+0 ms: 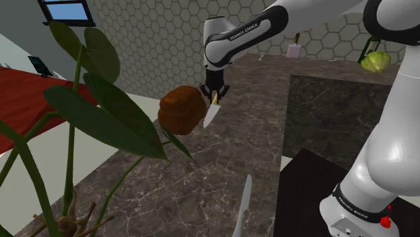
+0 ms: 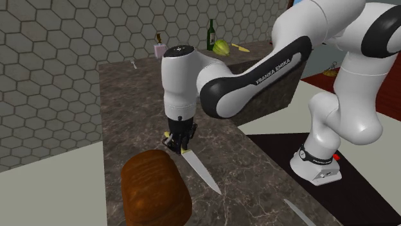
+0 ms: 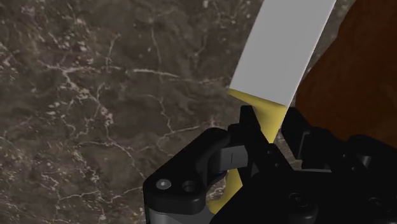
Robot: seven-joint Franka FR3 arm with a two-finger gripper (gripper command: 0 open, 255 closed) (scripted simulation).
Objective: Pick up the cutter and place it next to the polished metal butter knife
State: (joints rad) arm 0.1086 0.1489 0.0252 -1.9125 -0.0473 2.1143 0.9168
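The cutter is a knife with a yellow handle and a flat grey blade (image 1: 211,115) (image 2: 203,171) (image 3: 284,48). My gripper (image 1: 215,94) (image 2: 178,142) (image 3: 267,137) is shut on the yellow handle, and the blade slants down toward the dark marble counter (image 1: 202,175). A brown loaf (image 1: 182,110) (image 2: 155,189) (image 3: 347,83) lies right beside the blade. The slim grey butter knife (image 1: 242,202) (image 2: 299,212) lies on the counter nearer the stand, well apart from the held knife.
A big-leaved plant (image 1: 101,114) stands in the shoulder view's left foreground. A dark raised block (image 1: 336,114) sits beside the arm. At the counter's far end are a green bottle (image 2: 210,35), a green vegetable (image 2: 222,46) and a small jar (image 2: 159,48).
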